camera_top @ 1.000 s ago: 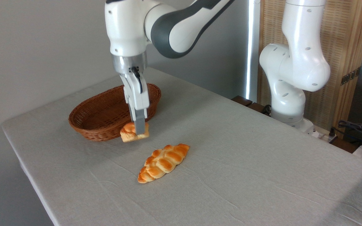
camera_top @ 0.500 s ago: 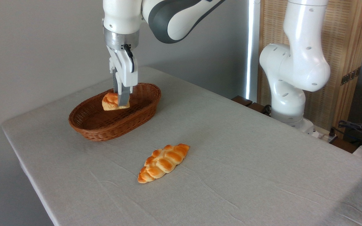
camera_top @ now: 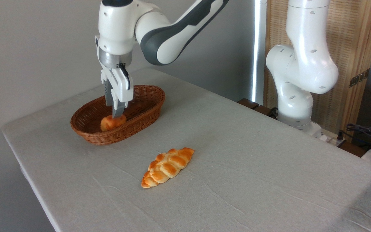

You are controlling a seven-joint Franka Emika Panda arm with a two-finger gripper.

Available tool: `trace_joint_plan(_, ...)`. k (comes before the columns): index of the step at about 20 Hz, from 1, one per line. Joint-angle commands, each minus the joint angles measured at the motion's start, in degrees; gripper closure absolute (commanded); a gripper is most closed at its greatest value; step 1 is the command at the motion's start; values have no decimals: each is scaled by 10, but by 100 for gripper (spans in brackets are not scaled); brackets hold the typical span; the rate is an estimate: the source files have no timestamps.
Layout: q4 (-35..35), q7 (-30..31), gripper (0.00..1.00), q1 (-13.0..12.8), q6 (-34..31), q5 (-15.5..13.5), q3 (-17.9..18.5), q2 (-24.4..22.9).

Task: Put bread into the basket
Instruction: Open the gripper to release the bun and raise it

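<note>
**Camera view: bun down in the basket — let go cleanly**

Camera shows the bun (camera_top: 112,122) lying inside the basket (camera_top: 147,111), near its front wall. End effector (camera_top: 117,113) hangs just above it; the fingers are parted, partly open. Best next, I'd say — open fully, then rise straight up, clear of the wicker rim.
</note>
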State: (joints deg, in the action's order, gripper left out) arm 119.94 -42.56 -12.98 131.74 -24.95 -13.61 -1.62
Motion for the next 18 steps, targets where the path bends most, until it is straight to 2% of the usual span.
trace_joint_plan(1, -2, 5, 0, 0, 5, -7, 3, 6)
trace_joint_plan(4, -2, 5, 0, 2, 2, -7, 6, 2)
trace_joint_plan(6, -5, 5, 0, 6, -31, 3, 10, -8)
trace_joint_plan(9, -15, 5, 0, 10, -88, 72, 31, -32)
trace_joint_plan(13, -63, 5, 0, 11, -179, 119, 80, -40)
trace_joint_plan(15, -68, 6, 0, 11, -214, 145, 91, -40)
trace_joint_plan(18, -85, 59, 0, 11, -231, 185, 111, -40)
